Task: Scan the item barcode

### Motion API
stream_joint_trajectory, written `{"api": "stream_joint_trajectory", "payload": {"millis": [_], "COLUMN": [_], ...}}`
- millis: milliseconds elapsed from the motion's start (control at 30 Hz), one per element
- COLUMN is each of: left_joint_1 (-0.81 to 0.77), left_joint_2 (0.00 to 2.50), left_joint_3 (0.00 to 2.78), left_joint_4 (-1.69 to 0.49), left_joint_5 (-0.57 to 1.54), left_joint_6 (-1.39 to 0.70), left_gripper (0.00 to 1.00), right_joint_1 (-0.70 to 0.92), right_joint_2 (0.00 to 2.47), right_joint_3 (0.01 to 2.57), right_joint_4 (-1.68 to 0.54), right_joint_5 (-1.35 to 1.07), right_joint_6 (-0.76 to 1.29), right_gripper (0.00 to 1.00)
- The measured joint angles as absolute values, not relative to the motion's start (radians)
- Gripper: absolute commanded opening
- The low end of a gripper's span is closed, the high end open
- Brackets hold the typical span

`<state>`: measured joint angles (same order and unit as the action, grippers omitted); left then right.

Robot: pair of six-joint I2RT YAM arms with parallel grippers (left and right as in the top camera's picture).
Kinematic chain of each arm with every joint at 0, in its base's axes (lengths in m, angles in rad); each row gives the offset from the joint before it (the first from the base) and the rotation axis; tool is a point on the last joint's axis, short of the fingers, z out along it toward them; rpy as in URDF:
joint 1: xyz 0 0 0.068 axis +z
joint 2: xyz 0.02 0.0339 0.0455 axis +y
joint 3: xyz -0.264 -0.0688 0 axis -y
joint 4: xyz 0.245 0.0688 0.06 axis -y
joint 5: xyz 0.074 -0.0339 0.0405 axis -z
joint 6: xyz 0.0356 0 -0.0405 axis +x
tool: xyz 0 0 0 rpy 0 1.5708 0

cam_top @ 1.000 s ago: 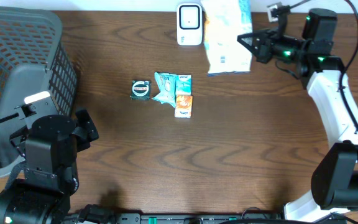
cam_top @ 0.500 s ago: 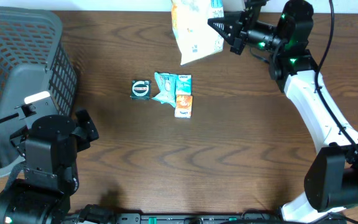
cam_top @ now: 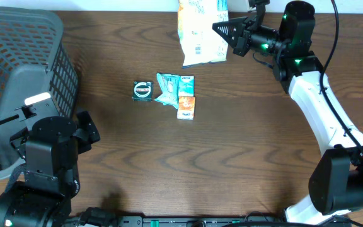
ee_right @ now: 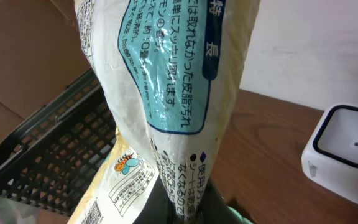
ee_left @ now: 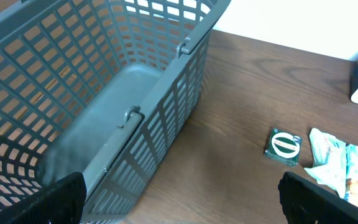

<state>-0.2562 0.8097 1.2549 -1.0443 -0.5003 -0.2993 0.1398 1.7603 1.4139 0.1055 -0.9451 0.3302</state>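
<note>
Overhead, left to right. Basket [cam_top: 17, 69] at 9–10 o'clock, grey mesh. Left gripper [ee_left: 179, 199] sits at 9 o'clock with its fingers spread wide, holding nothing, facing the basket wall, idle.

Just off centre toward 11: round-label packet [cam_top: 143, 90], teal packet [cam_top: 167, 88], orange packet [cam_top: 186, 107], bunched close and flat on the table [cam_top: 232, 164].

At 12 o'clock is the bag [cam_top: 200, 28], white with teal and orange print, lifted off the table. Right gripper [cam_top: 222, 29] pinches it at one edge, jaws narrow and clamped on the film. The right arm comes in from 3 o'clock. Scanner [ee_right: 344, 152], a white box, shows in the right wrist view at 4 o'clock of the bag, near but apart. In the overhead view the bag covers it.

Step in hand, my read: presenting the bag to the scanner.
- Find the barcode face. A dark striped patch near the bag's lower edge in the overhead view may be it, too small to be sure.
- Roll the wrist so that face looks at the scanner window, not upward.
- Keep the film flat. The bag is soft and crinkled, so a fold or glare will likely spoil the read.
- Hold it near, not touching, and steady for a moment.
- The grip is on one edge only, so roll slowly or the bag swings.
- Left arm not needed.
</note>
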Motion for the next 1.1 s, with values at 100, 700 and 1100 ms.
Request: {"api": "stream_joint_trajectory", "payload": {"millis": [100,700,1100], "left_joint_1": [-0.256,-0.256,-0.256], "left_joint_2": [0.810,0.810,0.810], "left_joint_3": [1.255,1.255,1.255], "left_joint_4": [-1.044,-1.044,-1.045], "left_joint_5": [-0.500,-0.500,-0.500], "left_joint_6": [-0.299,-0.299,-0.299], "left_gripper": [0.98,0.98,0.98], "right_joint_1": [0.140,0.140,0.140], "right_joint_2": [1.760,1.760,1.760], "right_joint_3": [1.414,1.414,1.414], "right_joint_4": [0.105,0.101,-0.091], "right_joint_5": [-0.945,-0.945,-0.828], "right_joint_6": [0.331,0.333,0.313], "right_gripper": [0.01,0.01,0.02]}}
